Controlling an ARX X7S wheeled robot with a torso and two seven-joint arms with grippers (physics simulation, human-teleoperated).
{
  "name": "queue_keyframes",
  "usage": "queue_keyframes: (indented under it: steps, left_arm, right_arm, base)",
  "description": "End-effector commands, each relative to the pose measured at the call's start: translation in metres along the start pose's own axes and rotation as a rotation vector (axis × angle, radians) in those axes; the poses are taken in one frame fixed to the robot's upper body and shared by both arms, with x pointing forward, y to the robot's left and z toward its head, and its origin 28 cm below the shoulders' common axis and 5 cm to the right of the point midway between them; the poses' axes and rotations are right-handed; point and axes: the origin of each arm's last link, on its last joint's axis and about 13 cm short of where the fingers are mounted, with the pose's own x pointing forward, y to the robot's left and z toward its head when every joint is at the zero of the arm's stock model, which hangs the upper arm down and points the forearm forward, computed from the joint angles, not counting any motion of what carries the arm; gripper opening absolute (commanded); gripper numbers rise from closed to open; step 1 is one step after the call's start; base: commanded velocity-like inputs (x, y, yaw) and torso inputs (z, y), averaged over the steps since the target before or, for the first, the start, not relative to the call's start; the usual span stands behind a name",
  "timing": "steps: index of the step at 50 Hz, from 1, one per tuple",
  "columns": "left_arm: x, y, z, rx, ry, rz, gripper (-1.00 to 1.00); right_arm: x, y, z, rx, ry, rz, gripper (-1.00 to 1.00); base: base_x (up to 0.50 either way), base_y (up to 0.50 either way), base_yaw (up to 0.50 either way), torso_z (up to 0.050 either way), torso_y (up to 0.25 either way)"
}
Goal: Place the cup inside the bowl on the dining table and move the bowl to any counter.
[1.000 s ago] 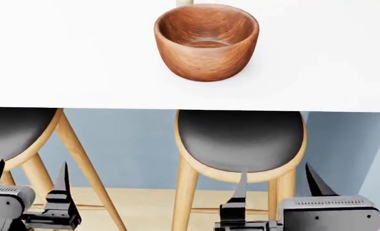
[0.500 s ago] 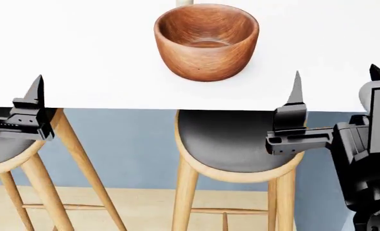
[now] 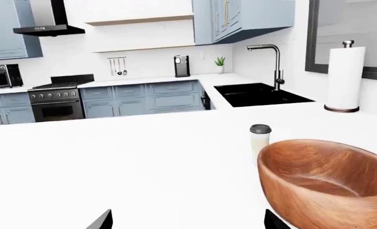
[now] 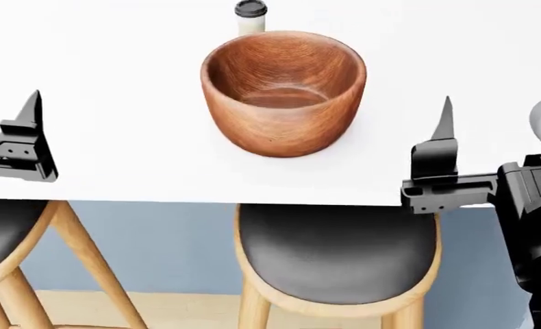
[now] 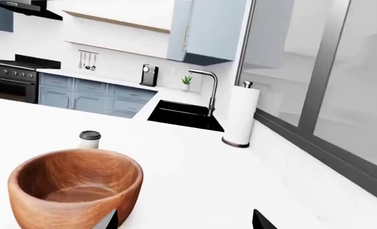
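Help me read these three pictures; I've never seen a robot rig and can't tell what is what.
It is a simulated two-armed robot. One picture looks down from its head; the other two come from cameras near each gripper. In the head view, the black left gripper and right gripper hover open and hold nothing. On the plain white dining table stands a large reddish-brown wooden bowl, empty. Behind it stands a slim cream cup with a dark grey lid. A kitchen with a black sink shows beyond.
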Motion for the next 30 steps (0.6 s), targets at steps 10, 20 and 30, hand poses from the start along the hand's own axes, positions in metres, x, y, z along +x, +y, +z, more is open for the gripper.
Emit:
queue_keyframes:
  steps: [10, 20, 30]
  left_arm:
    - [-0.0007, 0.0015, 0.0016, 0.005, -0.005, 0.005, 1.00]
    - [-0.0034, 0.0026, 0.0023, 0.009, -0.006, -0.003, 1.00]
    - [-0.0042, 0.0029, -0.0002, 0.006, -0.001, -0.008, 1.00]
  right_arm:
    - [-0.0007, -0.0006, -0.0002, -0.029, 0.010, -0.009, 1.00]
    - [-0.0006, -0.0006, -0.0003, -0.029, 0.005, -0.005, 1.00]
    - [-0.0007, -0.0006, -0.0002, -0.023, 0.014, 0.000, 1.00]
  base:
    - [0.50, -0.02, 0.00, 0.000, 0.000]
    - [0.50, 0.00, 0.00, 0.000, 0.002]
    - [0.50, 0.00, 0.00, 0.000, 0.001]
